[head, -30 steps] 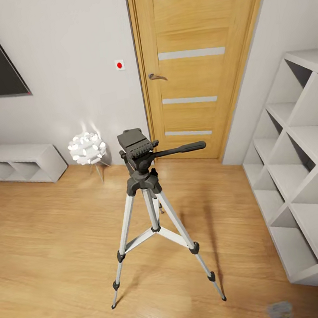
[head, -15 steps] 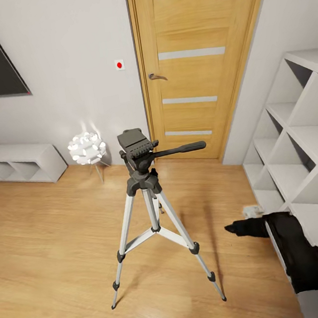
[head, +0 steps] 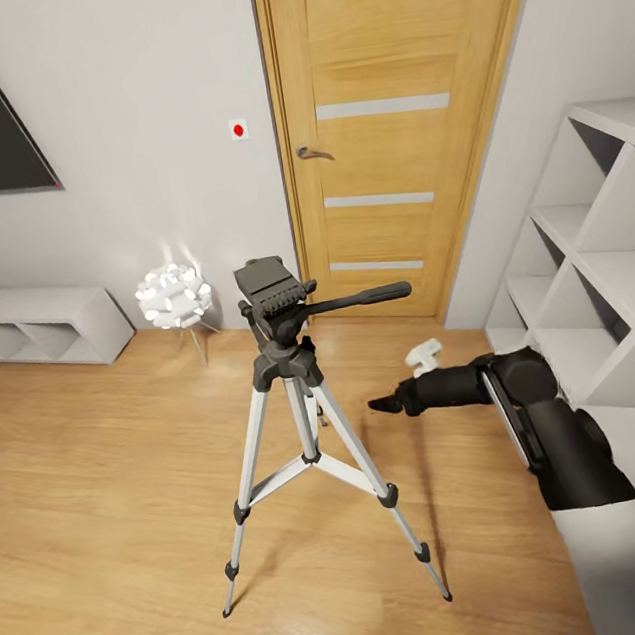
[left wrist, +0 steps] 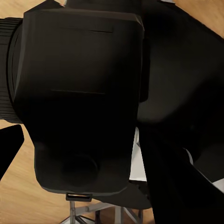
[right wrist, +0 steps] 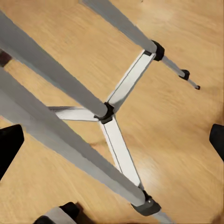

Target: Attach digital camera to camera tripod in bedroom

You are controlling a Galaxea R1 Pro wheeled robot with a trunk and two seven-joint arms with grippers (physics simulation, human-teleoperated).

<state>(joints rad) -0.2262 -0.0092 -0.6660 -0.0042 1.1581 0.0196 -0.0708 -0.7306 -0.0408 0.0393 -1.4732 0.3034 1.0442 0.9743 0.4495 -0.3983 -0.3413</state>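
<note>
**Right hand reaches toward the tripod; camera sits close before the left wrist**

The right hand (head: pixel 385 405) hangs out in front of the robot, just beside the tripod's upper legs and below its head. In the right wrist view its dark fingertips (right wrist: pixel 10 145) stand wide apart at the picture's edges, nothing between them: released. That view looks down on the silver legs and the black brace hub.

In the left wrist view a dark, blocky body crowds the lens, most likely the digital camera (left wrist: pixel 79 93). Whether the left hand grips it I cannot tell.

The camera tripod (head: pixel 291 382) stands upright on the wood floor (head: pixel 102 509), between the door (head: pixel 401 124) and the robot.

Handling, as a judgement: the camera is rigid, fairly light, fragile at lens and screen; hold its chunky sides. The tripod is stiff but top-heavy and easily tipped, so steady it at the head or centre column, not the long handle.

Count: one tripod, three legs, one brace hub, one camera.
</note>
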